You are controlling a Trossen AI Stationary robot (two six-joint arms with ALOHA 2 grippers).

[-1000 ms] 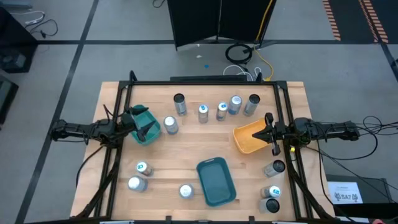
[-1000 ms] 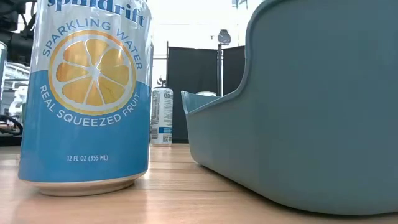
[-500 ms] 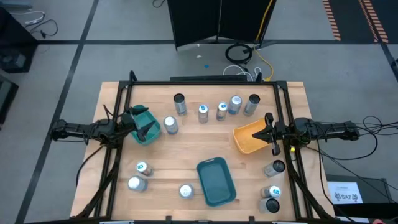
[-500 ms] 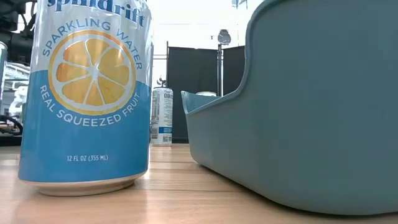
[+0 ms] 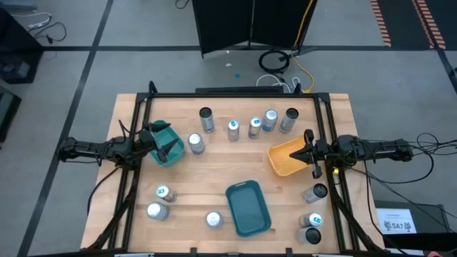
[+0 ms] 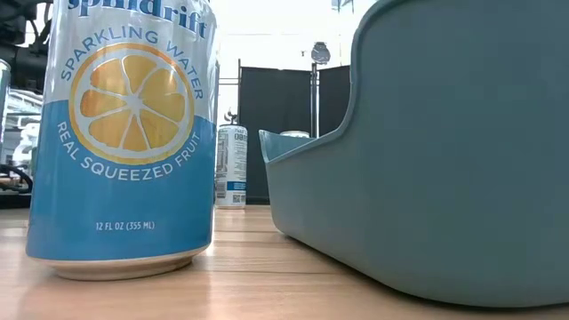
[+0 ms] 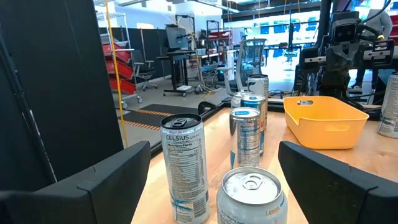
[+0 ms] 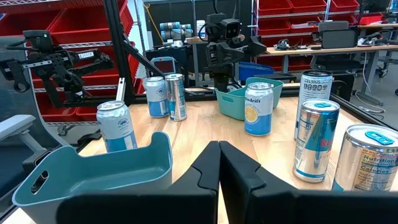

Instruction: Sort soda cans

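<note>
Wooden table (image 5: 207, 168) seen from above, strewn with upright soda cans (image 5: 233, 128) and three trays. Left hand (image 5: 166, 148) at the table's left edge, over the green tray (image 5: 171, 154), fingers (image 7: 93, 186) spread wide and holding nothing — a silver-topped can (image 7: 252, 198) straight ahead between them in the left wrist view, a white Celsius can (image 7: 185, 165) just beside it. Right hand (image 5: 309, 148) at the right edge, by the orange tray (image 5: 285, 158), fingers (image 8: 202, 171) pressed fully together, gripping nothing. A row of five cans along the far side: a dark-topped can (image 5: 206, 118), then three with blue marks, then another dark-topped one (image 5: 290, 118) nearest the orange tray. One more silver can (image 5: 196, 143) just beside the green tray. Three cans near the front left, among them a blue-marked can (image 5: 163, 193); the teal tray (image 5: 248, 207) at front centre, empty as far as visible. Three further cans along the right edge, below the right hand — the front one dark-topped (image 5: 312, 236). In the low view, a blue Spindrift can (image 6: 124, 133) with an orange slice on its label, standing close to the camera beside the teal tray's wall, a slim white can (image 6: 232, 166) well behind them.
</note>
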